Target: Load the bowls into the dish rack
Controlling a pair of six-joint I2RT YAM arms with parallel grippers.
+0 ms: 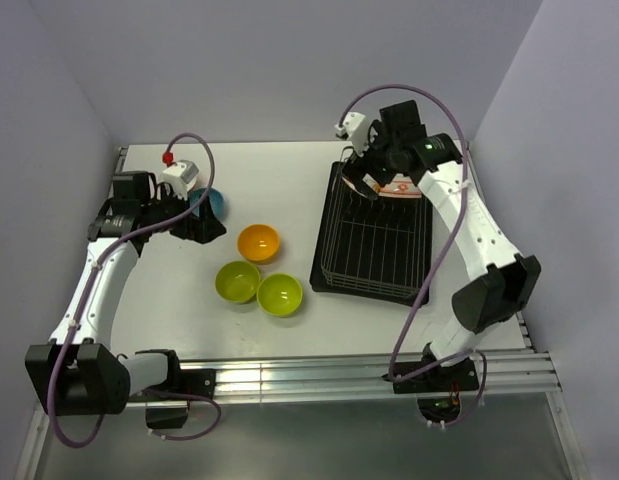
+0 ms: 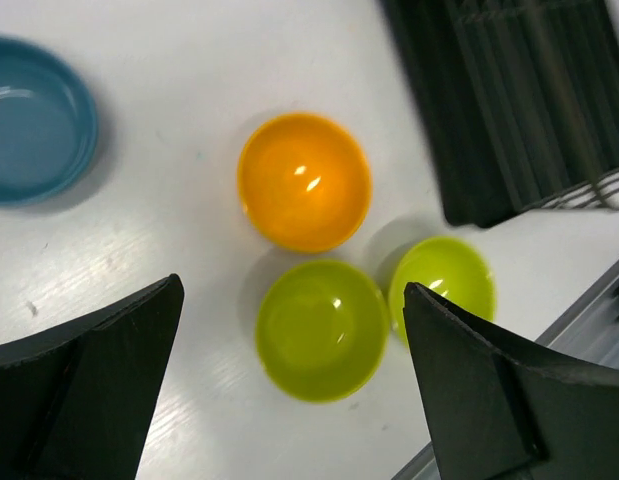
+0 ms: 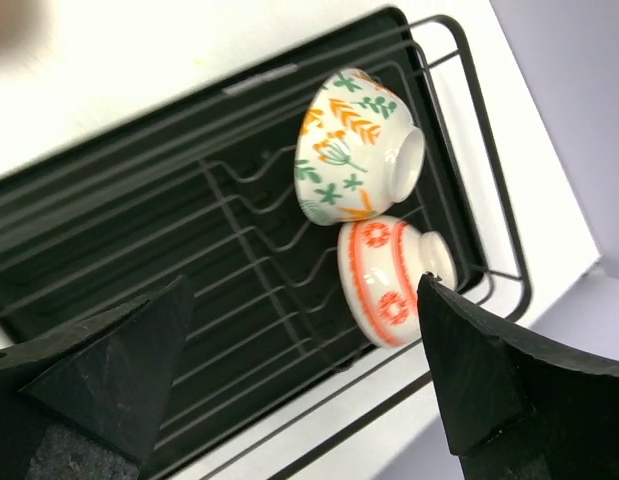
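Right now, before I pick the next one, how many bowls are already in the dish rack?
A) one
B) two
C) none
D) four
B: the right wrist view shows a leaf-patterned bowl and a red-patterned bowl lying on their sides in the dish rack, and no others there.

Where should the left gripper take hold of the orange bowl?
Take the rim from above, one finger inside, one outside: the orange bowl sits upright, mouth up. Probably use the far edge, since the lime green bowls sit close by its near side.
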